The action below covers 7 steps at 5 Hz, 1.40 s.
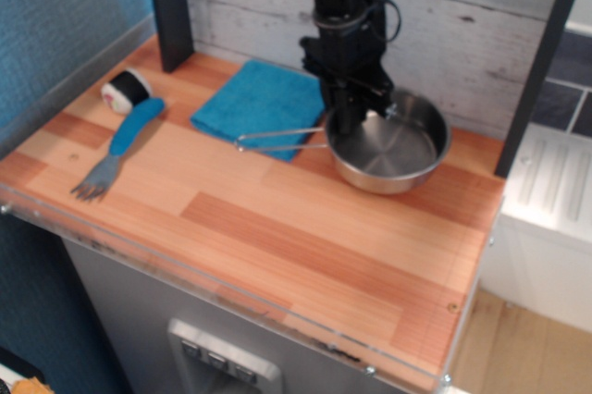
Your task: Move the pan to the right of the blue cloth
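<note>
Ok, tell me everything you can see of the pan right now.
The pan is a small round saucepan of shiny steel with shallow straight sides, upright and empty. It sits on the wooden counter to the right of the blue cloth. Its thin wire-loop handle points left, its end lying over the cloth's near corner. The gripper is at the pan's left rim where the handle joins; whether it grips is unclear.

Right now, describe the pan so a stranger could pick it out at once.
On the wooden counter, look at the back right, just right of the blue cloth, under the black arm's claw. The pan is the only shiny round steel vessel, its thin wire-loop handle reaching left over the cloth's edge.
</note>
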### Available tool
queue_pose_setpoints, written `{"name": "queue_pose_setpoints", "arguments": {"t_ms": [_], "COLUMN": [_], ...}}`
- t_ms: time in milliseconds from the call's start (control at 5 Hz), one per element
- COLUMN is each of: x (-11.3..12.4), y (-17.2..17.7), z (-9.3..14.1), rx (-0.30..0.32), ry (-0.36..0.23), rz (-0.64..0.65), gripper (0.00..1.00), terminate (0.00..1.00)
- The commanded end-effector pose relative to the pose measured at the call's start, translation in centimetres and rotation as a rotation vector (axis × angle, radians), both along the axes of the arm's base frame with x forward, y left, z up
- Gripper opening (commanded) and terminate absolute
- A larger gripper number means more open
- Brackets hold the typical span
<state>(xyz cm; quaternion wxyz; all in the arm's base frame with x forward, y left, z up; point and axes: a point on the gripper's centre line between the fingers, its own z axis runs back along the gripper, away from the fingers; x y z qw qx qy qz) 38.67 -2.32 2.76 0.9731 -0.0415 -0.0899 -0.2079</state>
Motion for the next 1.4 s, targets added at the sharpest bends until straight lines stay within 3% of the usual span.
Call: {"name": "queue_pose_setpoints", "arguments": {"t_ms": [0,200,400,800,1200], "x": [0.9,1.1,1.0,0.5,0.1], "y": [0.3,0.1,0.1,0.0,-0.6], "z": [-0.1,-0.6,-0.7,-0.6,1.4], "rx": [0.001,-0.003,0.000,0.009,0.012], "ry": [-0.020,-0.016,0.000,0.016,-0.037], "rz": [-0.002,-0.007,-0.011,0.002,-0.013], "gripper": [0.00,0.00,1.00,1.00,1.00], "terminate": [0.00,0.00,0.00,0.00,0.00]}}
